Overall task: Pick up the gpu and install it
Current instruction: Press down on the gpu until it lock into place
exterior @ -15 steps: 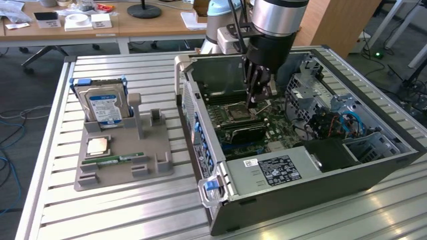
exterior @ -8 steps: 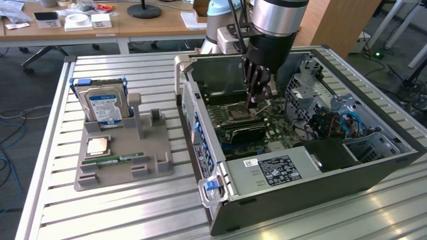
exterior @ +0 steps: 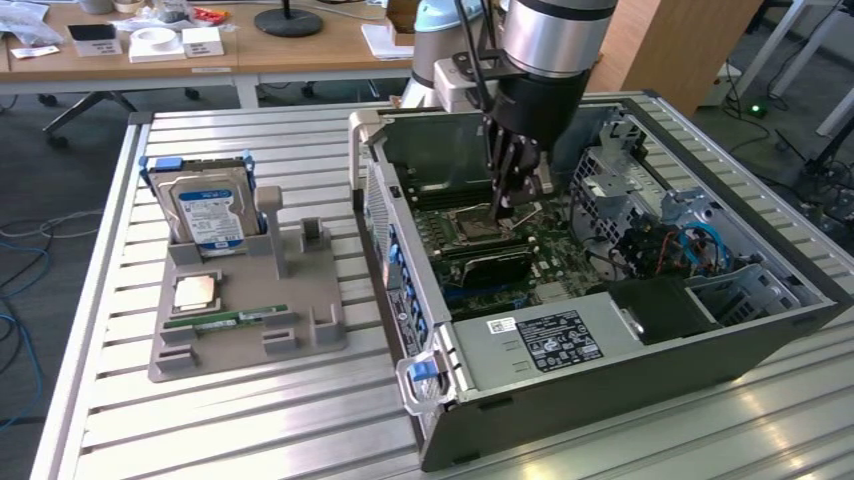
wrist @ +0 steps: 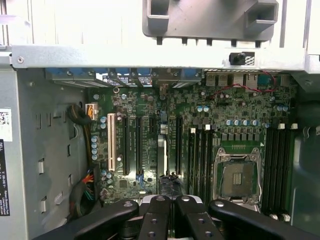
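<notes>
Gpu (exterior: 491, 266) standing on edge down on the motherboard (exterior: 547, 262), right under the fingers (exterior: 503, 190), black cooler side turned toward the exterior camera. Looks parked in or on one of the expansion slots, next to the memory slots and just past the CPU socket (exterior: 474, 225). Fingers pressed flat together, nothing obviously pinched between them, tips a little above the card's top edge. Can't tell whether touching it or just clear of it.

So, best guess: pick-up part done, install part in hand, somewhere around seating the card. Grey tray (exterior: 307, 345), well off to the side of the fingers on the counter (exterior: 200, 420), holding just the hard drive (exterior: 207, 210), a bare CPU chip (exterior: 196, 292) and the memory stick (exterior: 234, 320).

Next move, going by looks: calls for staying dead square over the slot and pressing straight down, no sideways shove, end bracket lined up with the case (exterior: 601, 380) wall. Risk of a half-seated card otherwise.

As for the views: exterior one giving the height gap under the fingers, plus the tray and the whole open case. Wrist one looking down past the fingers (wrist: 152, 220) at the slot rows, with what's probably the card (wrist: 161, 155) edge-on as a thin strip and a dark lump right ahead of the tips. Handy for checking line-up, useless for height.
</notes>
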Controlling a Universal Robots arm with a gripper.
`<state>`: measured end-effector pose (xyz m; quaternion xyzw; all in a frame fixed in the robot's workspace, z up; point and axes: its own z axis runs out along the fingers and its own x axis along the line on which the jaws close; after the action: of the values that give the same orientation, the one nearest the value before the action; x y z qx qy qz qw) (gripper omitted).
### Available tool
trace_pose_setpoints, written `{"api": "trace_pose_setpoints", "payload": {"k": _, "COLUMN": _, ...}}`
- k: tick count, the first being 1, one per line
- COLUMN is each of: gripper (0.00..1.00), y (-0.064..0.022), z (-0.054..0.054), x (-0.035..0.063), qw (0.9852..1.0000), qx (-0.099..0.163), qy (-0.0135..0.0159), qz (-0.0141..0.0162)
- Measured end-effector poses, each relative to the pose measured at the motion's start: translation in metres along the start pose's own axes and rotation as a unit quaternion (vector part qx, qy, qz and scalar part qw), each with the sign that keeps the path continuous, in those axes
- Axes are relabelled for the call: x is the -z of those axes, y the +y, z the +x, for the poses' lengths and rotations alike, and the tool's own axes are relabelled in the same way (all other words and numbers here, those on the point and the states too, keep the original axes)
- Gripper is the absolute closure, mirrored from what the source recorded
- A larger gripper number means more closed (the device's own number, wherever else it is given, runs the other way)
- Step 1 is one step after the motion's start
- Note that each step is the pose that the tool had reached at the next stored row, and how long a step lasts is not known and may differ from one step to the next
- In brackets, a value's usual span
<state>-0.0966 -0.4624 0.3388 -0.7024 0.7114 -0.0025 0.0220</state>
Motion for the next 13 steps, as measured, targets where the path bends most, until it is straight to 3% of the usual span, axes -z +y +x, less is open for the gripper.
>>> {"api": "trace_pose_setpoints", "payload": {"k": 4, "gripper": 0.89, "y": 0.0001, "z": 0.0001, "x": -0.0044, "qw": 1.0000, "qx": 0.000, "qy": 0.0000, "qz": 0.0000}}
{"api": "trace_pose_setpoints", "payload": {"k": 13, "gripper": 0.89, "y": 0.0002, "z": 0.0001, "x": -0.0046, "qw": 1.0000, "qx": 0.000, "qy": 0.0000, "qz": 0.0000}}
